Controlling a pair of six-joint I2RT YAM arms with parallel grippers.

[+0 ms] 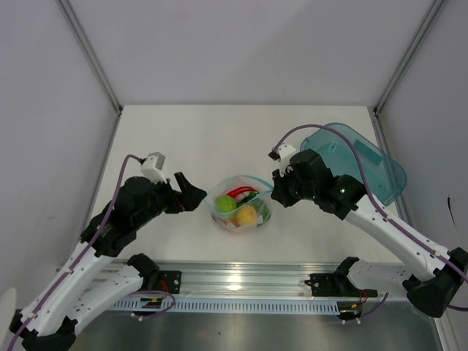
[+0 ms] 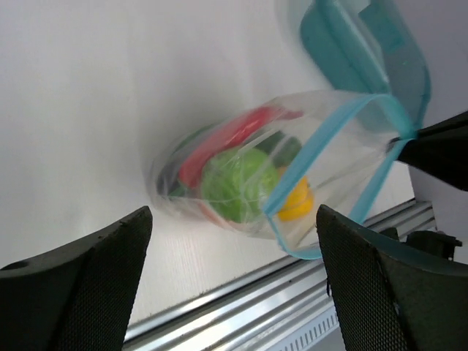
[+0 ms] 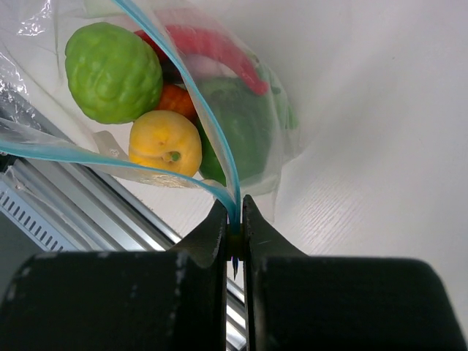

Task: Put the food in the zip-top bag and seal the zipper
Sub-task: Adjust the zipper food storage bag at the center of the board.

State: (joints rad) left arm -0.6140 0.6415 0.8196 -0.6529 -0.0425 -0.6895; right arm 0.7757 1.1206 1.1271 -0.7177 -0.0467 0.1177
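The clear zip-top bag point(image 1: 240, 205) lies mid-table with its mouth gaping. Inside it is the food: a green lime point(image 3: 113, 71), a yellow lemon point(image 3: 165, 141), a red pepper point(image 3: 219, 44), a green pepper point(image 3: 245, 128) and a bit of orange point(image 3: 174, 100). The light blue zipper point(image 2: 322, 142) runs in two parted strips that meet at the right corner. My right gripper point(image 3: 235, 219) is shut on that zipper corner, also visible from above point(image 1: 276, 191). Just left of the bag, my left gripper point(image 1: 196, 194) stands open, its fingers point(image 2: 95, 278) wide apart and touching nothing.
A translucent teal tray point(image 1: 365, 164) stands upright at the back right, behind the right arm. An aluminium rail point(image 1: 234, 281) runs along the table's near edge, close below the bag. White walls close in the left and right sides.
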